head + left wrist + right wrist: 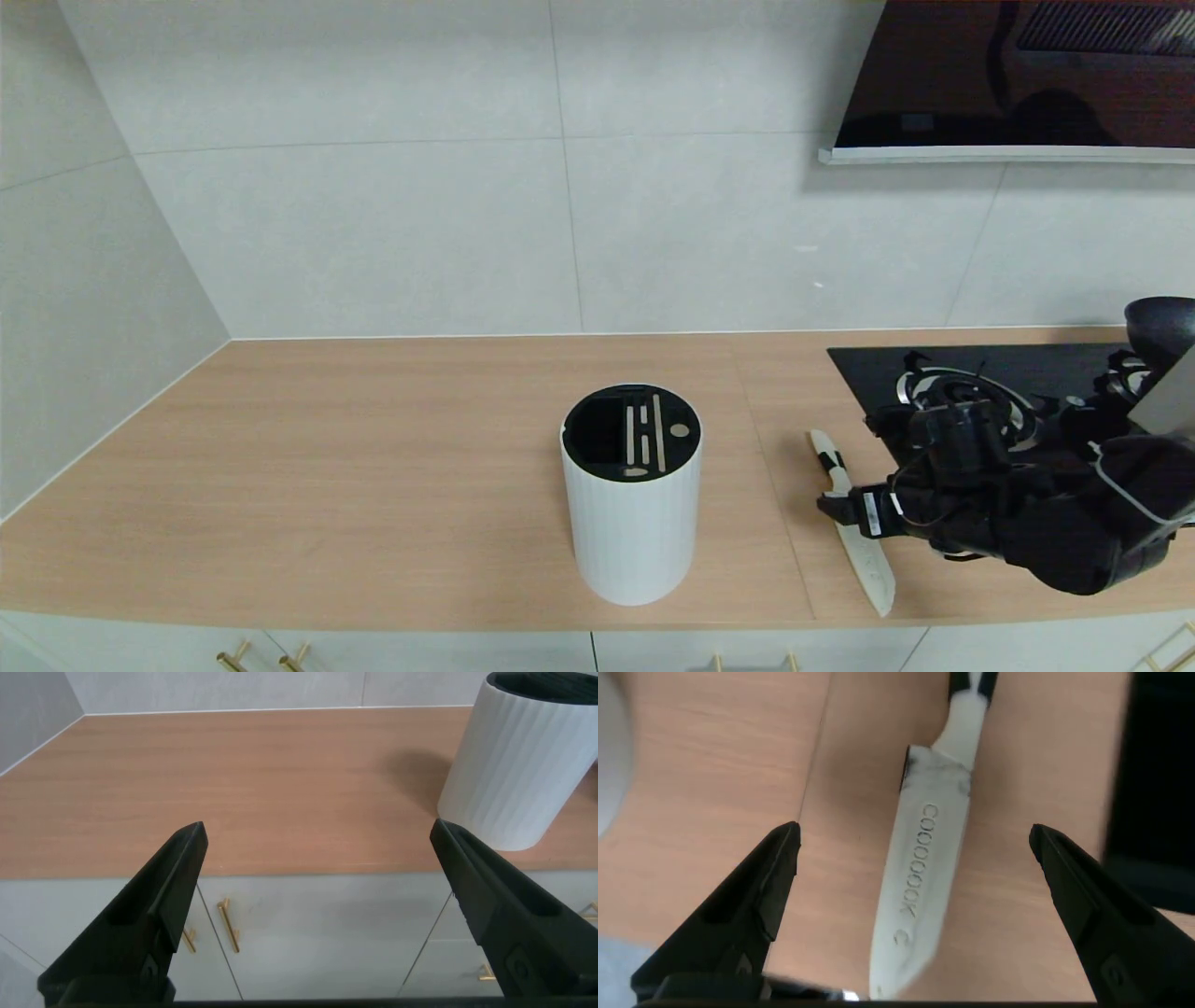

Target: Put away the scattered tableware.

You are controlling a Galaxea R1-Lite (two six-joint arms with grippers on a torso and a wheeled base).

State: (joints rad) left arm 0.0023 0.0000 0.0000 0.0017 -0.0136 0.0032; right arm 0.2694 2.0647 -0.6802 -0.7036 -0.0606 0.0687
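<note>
The white knife (864, 560) lies flat on the counter (373, 448) between the slotted knife holder (632, 495) and the hob (868, 369), the right gripper (913, 833) poised with 2 fingers spread wide astride its blade, seemingly to pinch it, while the left gripper (318, 835) hovers empty and agape near the holder.

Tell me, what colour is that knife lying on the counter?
The knife is creamy white with black bands on its handle; clearest in the right wrist view.

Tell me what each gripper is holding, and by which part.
Nothing is held. The right gripper is open astride the white knife, which lies untouched on the counter. The left gripper is open and empty.
</note>
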